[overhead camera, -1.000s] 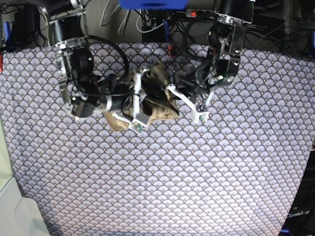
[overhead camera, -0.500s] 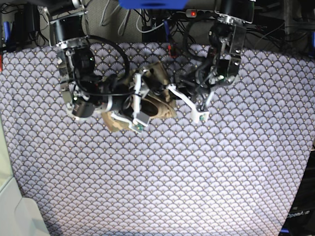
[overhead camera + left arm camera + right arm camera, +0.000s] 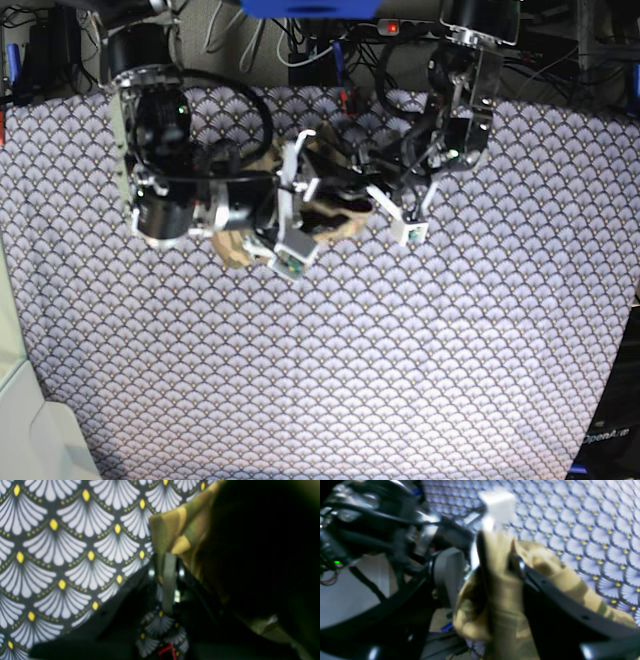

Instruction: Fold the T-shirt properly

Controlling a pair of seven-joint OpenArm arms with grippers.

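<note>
The camouflage T-shirt (image 3: 340,225) lies bunched up at the back middle of the purple scallop table cloth (image 3: 400,350), between my two arms. My right gripper (image 3: 292,240) is on the shirt's left side. In the right wrist view a tan strip of shirt (image 3: 500,592) is between the jaws of that gripper (image 3: 497,555). My left gripper (image 3: 410,232) is at the shirt's right edge, its fingers meeting at the tip. In the left wrist view a shirt corner (image 3: 175,527) sits at the tip of that gripper (image 3: 167,555). The rest of the shirt is dark and blurred.
Cables and a power strip (image 3: 390,28) run along the table's back edge. A white surface (image 3: 40,440) lies at the front left corner. A dark unit (image 3: 610,440) stands at the front right.
My right arm has turned and its gripper has shifted slightly right and up with the shirt. My left gripper has edged a little to the right. The shirt stays bunched.
</note>
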